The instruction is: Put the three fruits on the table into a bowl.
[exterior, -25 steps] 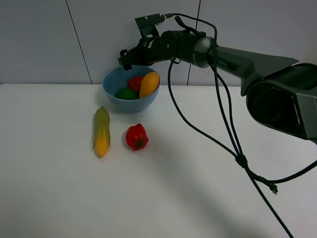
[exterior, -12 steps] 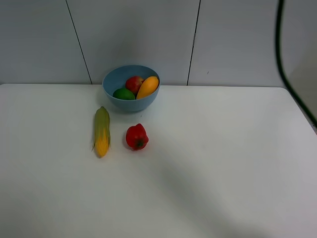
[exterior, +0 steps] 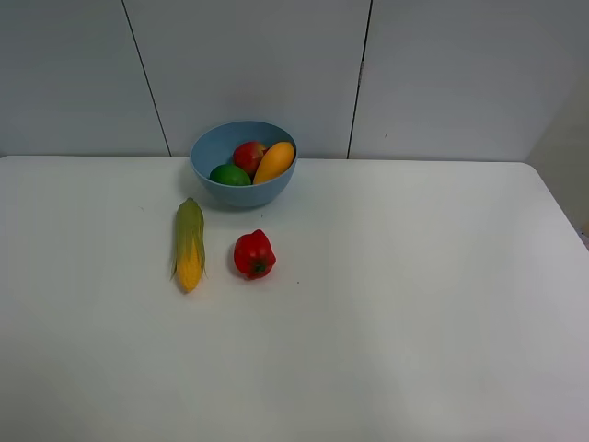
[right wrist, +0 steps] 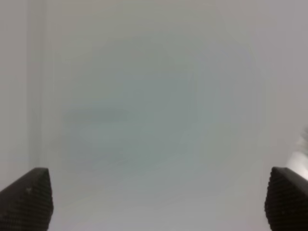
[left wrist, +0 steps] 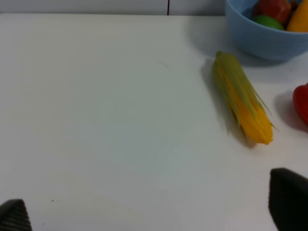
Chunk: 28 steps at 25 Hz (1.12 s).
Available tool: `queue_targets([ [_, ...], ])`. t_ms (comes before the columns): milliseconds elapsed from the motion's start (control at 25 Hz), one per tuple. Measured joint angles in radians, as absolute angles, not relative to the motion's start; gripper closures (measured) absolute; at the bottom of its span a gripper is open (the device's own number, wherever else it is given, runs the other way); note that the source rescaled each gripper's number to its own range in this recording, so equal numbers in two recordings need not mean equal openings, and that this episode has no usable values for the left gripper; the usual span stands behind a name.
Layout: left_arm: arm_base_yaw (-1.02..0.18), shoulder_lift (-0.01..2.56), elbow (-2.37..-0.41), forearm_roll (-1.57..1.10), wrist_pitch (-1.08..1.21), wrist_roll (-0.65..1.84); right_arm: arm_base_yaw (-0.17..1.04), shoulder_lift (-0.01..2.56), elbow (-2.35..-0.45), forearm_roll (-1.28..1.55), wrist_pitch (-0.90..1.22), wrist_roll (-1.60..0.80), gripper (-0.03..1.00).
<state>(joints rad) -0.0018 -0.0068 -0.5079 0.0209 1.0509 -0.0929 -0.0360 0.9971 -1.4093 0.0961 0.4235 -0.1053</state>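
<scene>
The light blue bowl (exterior: 241, 169) stands at the back of the white table (exterior: 396, 304). Inside it lie the red-yellow apple (exterior: 248, 154), the green lime (exterior: 229, 175) and the orange-yellow mango (exterior: 276, 161). The bowl (left wrist: 262, 38) also shows in the left wrist view with the lime (left wrist: 267, 21). Neither arm shows in the exterior view. My left gripper (left wrist: 151, 214) is open and empty over bare table, well short of the corn. My right gripper (right wrist: 156, 197) is open and empty, facing a blank pale surface.
A yellow-green corn cob (exterior: 189, 244) lies in front of the bowl, with a small red bell pepper (exterior: 254, 254) to its right. The corn (left wrist: 240, 102) also shows in the left wrist view. A grey panelled wall (exterior: 414, 74) stands behind the table.
The right arm, which reached over the bowl a second ago, has pulled away to the right and out of the exterior view. The mango has settled lower in the bowl.
</scene>
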Motion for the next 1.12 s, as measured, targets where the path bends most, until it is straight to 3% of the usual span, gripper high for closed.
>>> queue_targets([
  [240,-0.002,-0.007,-0.508,0.021,1.051,-0.093,-0.099,0.535,-0.969,0.097,0.457,-0.094,0.34],
  [600,-0.002,-0.007,-0.508,0.021,1.051,-0.093,-0.102,0.04,-0.691,-0.036,1.059,0.025,0.38],
  [880,-0.002,-0.007,-0.508,0.021,1.051,-0.093,-0.102,-0.003,-0.516,0.0,1.081,0.06,0.39],
  [1120,-0.002,-0.007,-0.508,0.021,1.051,-0.093,-0.102,-0.003,-0.508,0.0,1.074,0.06,0.39],
])
